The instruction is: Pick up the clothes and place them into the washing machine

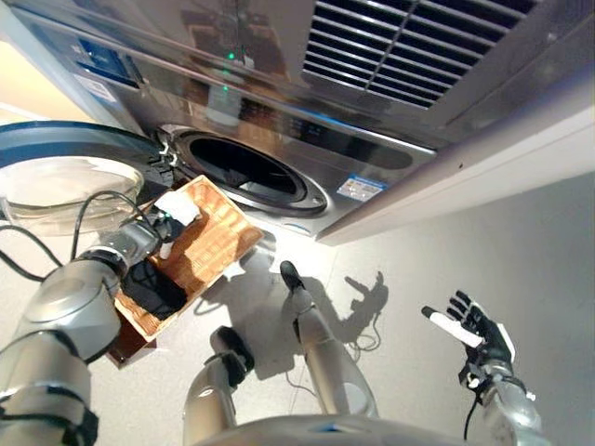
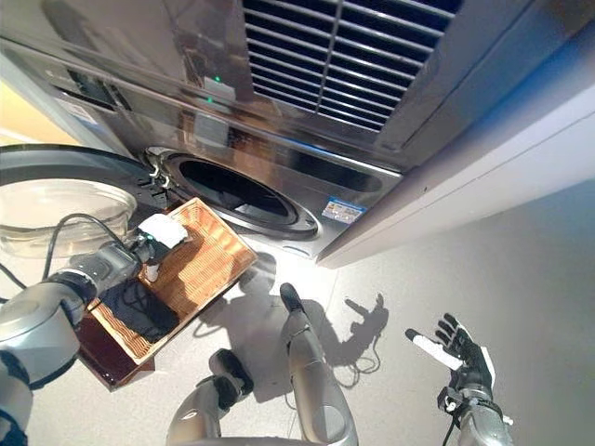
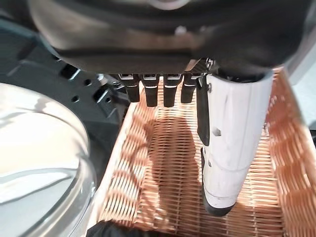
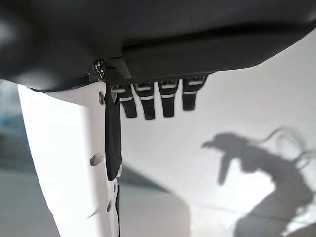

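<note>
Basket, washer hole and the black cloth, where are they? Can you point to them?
Basket (image 2: 216,253): right eye view, on its bare woven bottom.
Washer hole (image 1: 237,169): left eye view, on the dark drum opening.
Black cloth (image 1: 153,290): left eye view, on its middle, lying in the basket's near end.

Head stereo pair down onto basket (image 1: 216,243) – wrist cameras close along each palm.

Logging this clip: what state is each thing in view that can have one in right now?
Washing machine door: swung open.
Drum: open, looks empty.
Wicker basket: on the floor, holds a dark garment.
Left hand: open over the basket, holding nothing.
Right hand: open, idle above the floor.
</note>
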{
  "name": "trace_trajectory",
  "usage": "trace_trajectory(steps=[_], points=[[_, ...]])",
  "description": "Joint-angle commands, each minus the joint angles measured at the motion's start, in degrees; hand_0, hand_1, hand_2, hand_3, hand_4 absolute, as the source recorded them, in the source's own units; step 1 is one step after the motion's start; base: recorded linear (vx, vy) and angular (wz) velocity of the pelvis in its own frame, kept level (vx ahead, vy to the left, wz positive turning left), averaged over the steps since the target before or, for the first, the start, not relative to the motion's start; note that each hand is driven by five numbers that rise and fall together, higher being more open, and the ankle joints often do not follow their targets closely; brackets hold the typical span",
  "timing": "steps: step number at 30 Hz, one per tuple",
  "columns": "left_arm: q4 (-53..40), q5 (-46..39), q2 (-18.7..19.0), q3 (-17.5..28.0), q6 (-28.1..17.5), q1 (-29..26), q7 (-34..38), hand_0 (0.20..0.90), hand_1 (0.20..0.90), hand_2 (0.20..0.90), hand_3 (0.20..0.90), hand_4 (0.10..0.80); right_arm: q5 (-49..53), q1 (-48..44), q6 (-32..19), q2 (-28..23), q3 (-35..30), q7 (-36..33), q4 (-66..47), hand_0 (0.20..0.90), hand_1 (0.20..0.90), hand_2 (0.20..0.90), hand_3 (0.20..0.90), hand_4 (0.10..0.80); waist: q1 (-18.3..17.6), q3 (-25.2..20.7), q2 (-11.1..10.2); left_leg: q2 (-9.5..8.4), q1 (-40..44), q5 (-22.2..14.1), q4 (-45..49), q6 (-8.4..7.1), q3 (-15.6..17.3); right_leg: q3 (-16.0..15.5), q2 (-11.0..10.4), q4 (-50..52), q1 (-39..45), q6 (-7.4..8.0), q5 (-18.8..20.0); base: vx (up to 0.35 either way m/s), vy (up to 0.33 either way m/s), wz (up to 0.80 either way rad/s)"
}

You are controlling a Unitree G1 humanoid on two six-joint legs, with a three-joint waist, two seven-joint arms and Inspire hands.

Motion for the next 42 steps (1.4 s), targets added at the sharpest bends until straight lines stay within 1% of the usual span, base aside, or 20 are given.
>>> trace_trajectory(steps=[1,4,5,10,11,16,24,31,34,42], points=[[-1.3,-1.4,4.9,3.5,2.0,-3.0,0.7,0.9,0.9,0.9,0.9,0.8,2.9,1.5,-2.9,-2.5,-1.6,-2.3,-2.6,0.9,0.9,0.9,0.9,0.8,-0.4,0.2,-0.7,1.89,-5.8,0.1,0.0,0.46,-3.0,0.4,-0.7,1.5,0.8,-1.22,-7.3,-0.014,0.047,0.08],[0.3,-1.7,5.4,2.7,2.1,-2.8,0.5,0.9,0.9,0.9,0.9,0.8,2.6,1.1,-2.7,-2.3,-0.9,-2.3,-3.0,0.9,0.9,0.9,0.9,0.8,-0.7,0.4,-1.0,1.83,-6.2,-0.3,0.4,0.67,-2.8,0.5,-0.7,1.2,0.4,-1.16,-6.9,-0.017,0.043,0.0],[-0.4,-2.8,6.0,2.3,1.6,-2.3,-0.1,0.9,0.9,0.9,0.9,0.8,2.8,1.3,-2.7,-2.2,-0.7,-2.3,-3.8,0.9,0.9,0.9,0.9,0.8,-0.7,0.7,-1.1,1.78,-6.7,-0.4,0.7,0.75,-3.0,0.5,-0.7,1.2,0.1,-1.18,-6.8,-0.019,0.031,-0.05],[-2.6,-6.7,6.7,1.9,-0.2,-1.4,-2.5,0.9,0.9,0.9,0.9,0.8,3.0,1.8,-2.5,-2.4,-0.2,-2.1,-4.9,0.9,0.9,0.9,0.9,0.8,-0.6,1.3,-1.0,1.62,-7.7,-0.5,1.2,0.81,-3.9,0.0,-1.1,1.2,-0.1,-1.29,-6.5,-0.024,0.014,0.04],[-4.1,-9.2,6.8,2.2,-1.4,-0.5,-4.2,0.9,0.9,0.9,0.9,0.8,2.6,1.8,-2.6,-2.5,-0.1,-2.2,-5.3,0.9,0.9,0.9,0.9,0.8,-0.5,1.6,-1.0,1.43,-7.9,-0.5,1.1,0.84,-4.0,-0.1,-1.2,1.2,-0.3,-1.26,-6.4,-0.025,0.02,0.05],[-5.8,-12.3,7.0,2.9,-2.7,1.1,-5.8,0.9,0.9,0.9,0.9,0.8,2.1,1.0,-2.2,-2.7,0.4,-2.2,-4.2,0.9,0.9,0.9,0.9,0.8,-0.5,1.5,-0.8,1.24,-7.6,-0.7,0.8,0.93,-3.7,-0.1,-1.1,1.2,-0.4,-1.22,-6.4,-0.007,0.028,0.02],[-10.5,-16.5,9.6,4.4,-4.8,5.8,-8.4,0.9,0.9,0.9,0.9,0.8,-0.1,0.6,-2.2,-3.1,1.5,-1.9,-2.7,0.9,0.9,0.9,0.9,0.8,-0.5,1.8,-0.9,1.52,-7.1,-0.7,0.5,0.98,-3.4,-0.2,-0.8,1.3,-0.6,-1.35,-6.2,-0.012,0.003,-0.03],[-10.6,-17.9,9.1,4.5,-5.2,9.2,-9.8,0.9,0.9,0.9,0.9,0.8,-1.0,-0.3,-2.3,-3.4,2.1,-2.2,-1.4,0.9,0.9,0.9,0.9,0.8,-0.5,2.1,-1.1,1.82,-7.7,-0.6,0.9,0.86,-4.3,-0.9,-0.6,1.6,-0.8,-1.58,-6.3,-0.032,-0.012,-0.06],[-10.4,-17.5,8.9,3.5,-4.9,9.2,-10.2,0.9,0.9,0.9,0.9,0.8,-0.9,-1.4,-2.3,-3.5,2.3,-2.8,0.3,0.9,0.9,0.9,0.9,0.8,-0.3,2.4,-1.1,1.67,-8.4,-0.3,0.8,0.68,-5.0,-1.5,-0.9,1.4,-0.8,-1.66,-6.3,-0.049,-0.01,0.0],[-10.2,-17.6,8.4,2.9,-4.6,10.1,-11.6,0.9,0.9,0.9,0.9,0.8,-1.0,-3.3,-2.2,-3.6,2.5,-3.5,2.4,0.9,0.9,0.9,0.9,0.8,0.3,3.3,-1.2,1.29,-9.8,-0.1,1.1,0.7,-5.9,-2.5,-1.5,1.4,-1.3,-1.77,-6.0,-0.026,-0.002,0.01]])
